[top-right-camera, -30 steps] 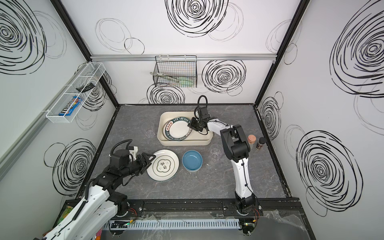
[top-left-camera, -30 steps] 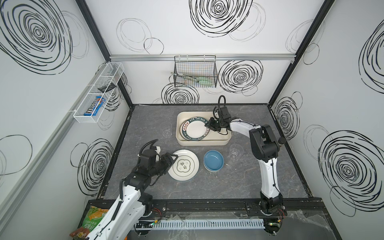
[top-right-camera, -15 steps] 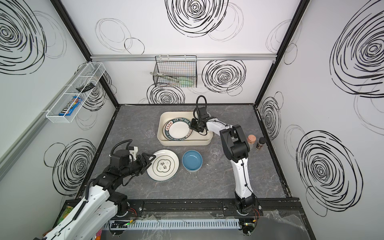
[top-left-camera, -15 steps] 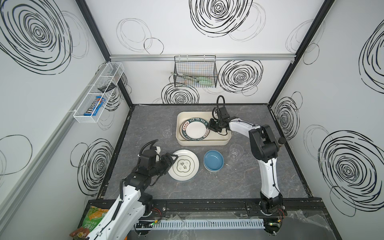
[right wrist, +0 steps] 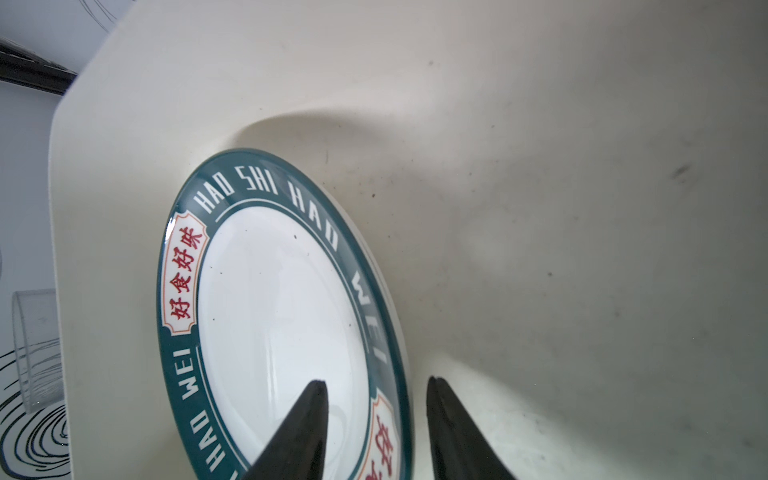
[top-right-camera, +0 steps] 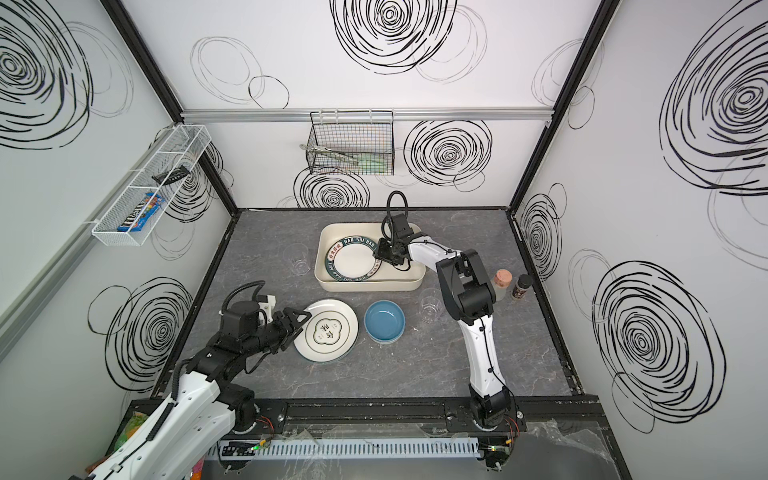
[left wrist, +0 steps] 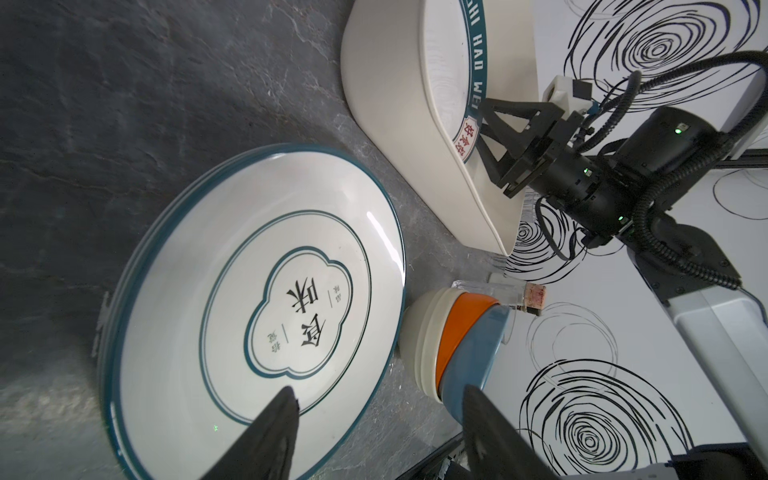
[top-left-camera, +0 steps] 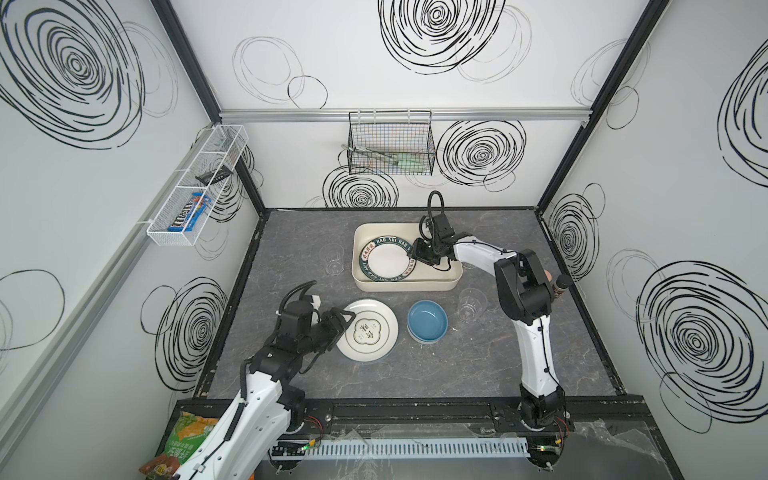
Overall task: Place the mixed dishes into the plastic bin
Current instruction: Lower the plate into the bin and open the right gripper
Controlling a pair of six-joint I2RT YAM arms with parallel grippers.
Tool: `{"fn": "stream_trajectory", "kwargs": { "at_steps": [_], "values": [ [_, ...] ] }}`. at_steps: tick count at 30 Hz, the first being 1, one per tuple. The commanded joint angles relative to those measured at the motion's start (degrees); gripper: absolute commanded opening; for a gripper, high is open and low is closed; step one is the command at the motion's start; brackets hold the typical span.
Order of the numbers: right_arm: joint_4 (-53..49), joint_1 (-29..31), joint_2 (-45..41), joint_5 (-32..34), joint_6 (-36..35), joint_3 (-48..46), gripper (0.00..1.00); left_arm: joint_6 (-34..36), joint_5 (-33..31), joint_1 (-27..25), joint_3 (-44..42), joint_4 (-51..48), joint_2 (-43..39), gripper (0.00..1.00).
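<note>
Right wrist view: right end effector [right wrist: 375,380] released, astride the rim of the green-rimmed plate [right wrist: 282,299], which lies in the plastic bin [right wrist: 540,166], left half. Also released, the left end effector [left wrist: 378,388] is at the left edge of the near plate [left wrist: 249,291].

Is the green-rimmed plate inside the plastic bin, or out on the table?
Inside. The green-rimmed plate sits within the walls of the plastic bin in both top views, toward its left end.
</note>
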Motion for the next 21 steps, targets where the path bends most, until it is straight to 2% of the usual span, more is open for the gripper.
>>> {"fn": "stream_trajectory", "kwargs": {
  "at_steps": [1,13,21],
  "values": [
    [-1.73,-0.31,-4.17,2.2,-1.32,-1.36,0.44,-0.33,-0.46,0.47,-0.59,1.54,-0.17,0.66],
    [-2.49,0.08,-16.62,3.63,-4.34,-9.95,0.44,2.23,-4.17,0.64,1.62,-5.98,0.12,0.66],
    [-5.62,2.14,-25.48,1.89,-7.63,-13.82,0.44,3.83,-8.17,0.64,3.41,-13.01,0.62,0.66]
  ]
}}
